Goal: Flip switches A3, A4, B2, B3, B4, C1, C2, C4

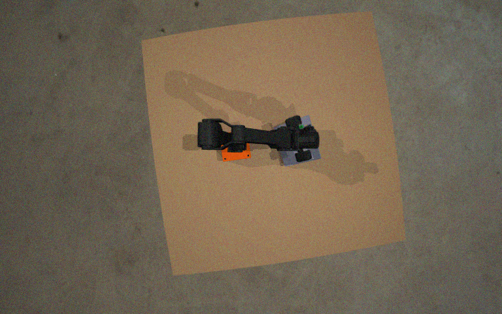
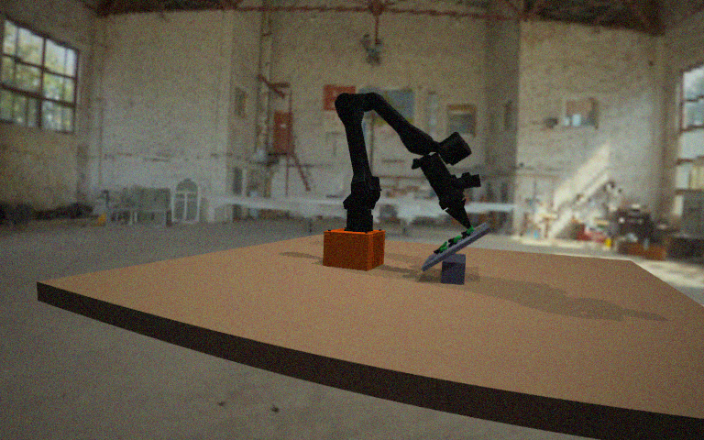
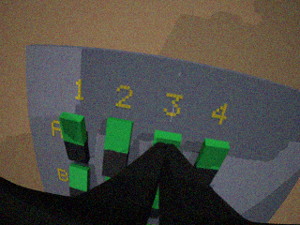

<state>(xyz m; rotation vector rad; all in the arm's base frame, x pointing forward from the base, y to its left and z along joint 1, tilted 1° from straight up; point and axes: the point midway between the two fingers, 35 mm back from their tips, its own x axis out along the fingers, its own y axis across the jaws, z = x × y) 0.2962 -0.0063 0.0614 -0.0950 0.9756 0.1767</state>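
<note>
On the tan square bench (image 1: 259, 207), seen from the top, the black jointed arm (image 1: 255, 137) reaches from its orange base block (image 1: 236, 154) out over the grey-violet switch panel (image 1: 312, 154). The arm's wrist covers most of the panel; only two corners and one green speck show, so no switch can be read here.

From the exterior view, the panel (image 2: 479, 232) leans tilted on a small dark violet support block (image 2: 453, 269), beside the orange base (image 2: 353, 249). The gripper (image 2: 467, 224) points steeply down at the panel's upper end, its tip at or just above the green switches; contact is too small to judge.

In the wrist view, the gripper (image 3: 164, 150) is clenched on nothing, its fingers meeting in a dark wedge whose tip sits at the green rocker under the yellow "3" in row A (image 3: 167, 138). The wedge hides much of row B, but not B1, and row C is not in sight. Switches A1 (image 3: 73, 129), A2 (image 3: 118, 135) and A4 (image 3: 212, 153) stand clear.
</note>
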